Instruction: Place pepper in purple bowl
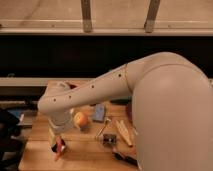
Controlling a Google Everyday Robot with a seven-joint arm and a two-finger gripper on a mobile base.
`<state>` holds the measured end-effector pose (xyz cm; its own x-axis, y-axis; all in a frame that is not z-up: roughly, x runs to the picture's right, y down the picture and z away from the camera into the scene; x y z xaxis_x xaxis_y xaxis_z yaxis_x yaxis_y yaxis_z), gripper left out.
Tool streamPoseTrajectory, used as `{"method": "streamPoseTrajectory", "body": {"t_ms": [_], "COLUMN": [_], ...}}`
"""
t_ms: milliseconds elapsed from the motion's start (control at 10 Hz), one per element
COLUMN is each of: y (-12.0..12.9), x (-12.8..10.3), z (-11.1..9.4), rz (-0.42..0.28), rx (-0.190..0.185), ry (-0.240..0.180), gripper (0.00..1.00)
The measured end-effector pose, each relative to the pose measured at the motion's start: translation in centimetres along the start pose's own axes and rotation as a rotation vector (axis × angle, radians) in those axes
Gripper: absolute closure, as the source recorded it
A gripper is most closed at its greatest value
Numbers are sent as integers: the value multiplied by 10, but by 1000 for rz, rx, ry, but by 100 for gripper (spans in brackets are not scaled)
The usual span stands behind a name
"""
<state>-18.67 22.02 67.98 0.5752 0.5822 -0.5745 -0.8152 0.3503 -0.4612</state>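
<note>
The pepper (60, 149) is a slim red-orange strip lying near the front left corner of the wooden table (85, 155). My gripper (56, 141) hangs at the end of the white arm, directly over the pepper and touching or nearly touching its upper end. The arm (100, 90) stretches from the right across the table. The purple bowl is hidden behind the arm on the right side.
A red-yellow apple (80, 119) sits just right of the gripper. A blue packet (99, 112), a small metal object (109, 138), a pale stick-like item (123, 133) and a black tool (125, 158) lie further right. The table's left edge is close by.
</note>
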Motion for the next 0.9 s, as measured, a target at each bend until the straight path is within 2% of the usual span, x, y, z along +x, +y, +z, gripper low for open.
{"method": "streamPoseTrajectory", "body": {"t_ms": [400, 500, 800, 900], "y": [24, 20, -1, -8], "x": [-3, -6, -16, -18], "z": [16, 25, 34, 34], "rz": [-68, -61, -7, 18], "rx": [-12, -22, -27, -23], "ry": [49, 66, 82, 79], "gripper": [20, 20, 21, 28]}}
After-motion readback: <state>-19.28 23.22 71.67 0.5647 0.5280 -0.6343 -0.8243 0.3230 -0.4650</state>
